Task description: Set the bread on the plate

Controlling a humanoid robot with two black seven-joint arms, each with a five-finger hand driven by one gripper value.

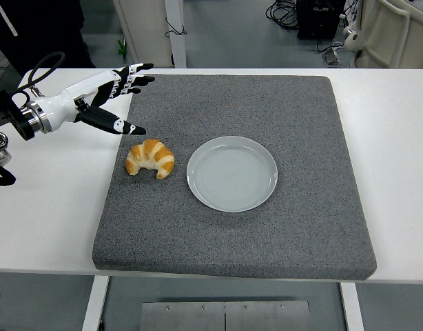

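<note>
On the grey foam mat (266,227), the golden curved croissant (150,158) lay crosswise, tips toward the desk's (397,158) near edge, just left of the round pale-grey plate (232,173). Beyond, the left hand (111,96) hovered with fingers spread, empty.

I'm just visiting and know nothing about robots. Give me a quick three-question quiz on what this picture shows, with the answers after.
1. True or false: the croissant already lies on the plate.
2. Which describes the left hand? A) closed around the croissant B) fingers spread, holding nothing, above the grey mat's far left corner C) resting on the plate
3. Fill in: seen from the camera, the croissant lies to the ____ of the plate.

Key
1. False: it lies on the mat beside the plate, apart from it.
2. B
3. left
</note>
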